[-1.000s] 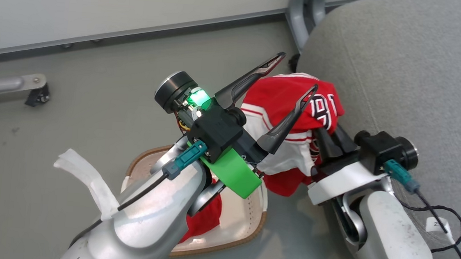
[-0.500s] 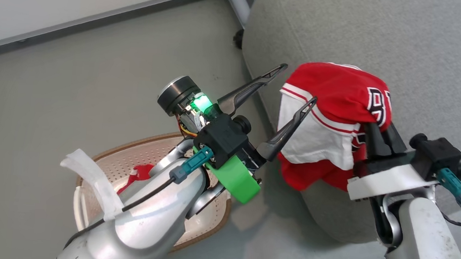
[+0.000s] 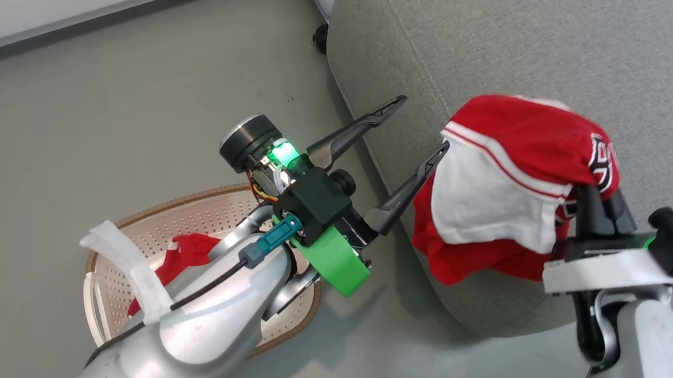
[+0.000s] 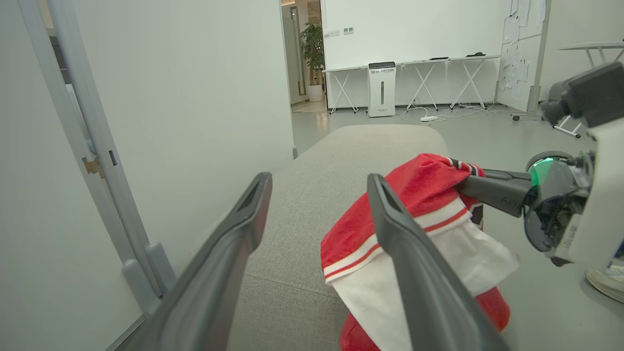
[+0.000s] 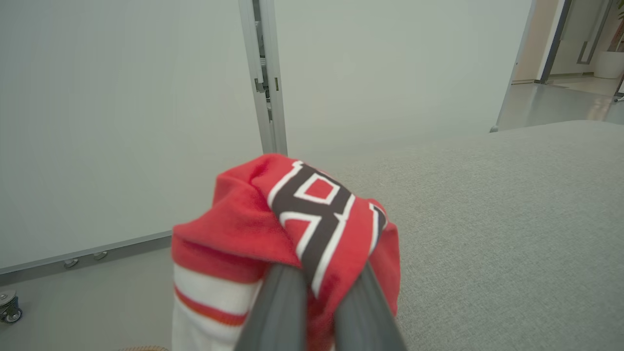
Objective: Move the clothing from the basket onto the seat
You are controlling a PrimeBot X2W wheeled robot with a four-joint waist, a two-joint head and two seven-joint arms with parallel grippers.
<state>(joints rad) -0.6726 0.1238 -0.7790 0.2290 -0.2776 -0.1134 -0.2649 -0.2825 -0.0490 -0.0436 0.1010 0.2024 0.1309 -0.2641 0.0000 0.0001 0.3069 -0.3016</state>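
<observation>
My right gripper (image 3: 602,204) pinches the jersey (image 3: 512,167) tight, carrying it clear above the seat (image 3: 504,46) edge for release. My left gripper (image 3: 422,124) gapes empty alongside. The shorts (image 3: 184,252) lie in the basket (image 3: 208,221) behind it.

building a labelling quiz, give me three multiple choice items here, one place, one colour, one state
1. Where is the jersey? A on the floor B held by the right tool at the seat's edge C on a table
2. The cloth in the basket is A blue B red C white
3. The left tool is A open B shut on the jersey C shut on the cloth
B: it pinches the jersey by the seat. B: red against cream. A: spread apart, nothing between.
</observation>
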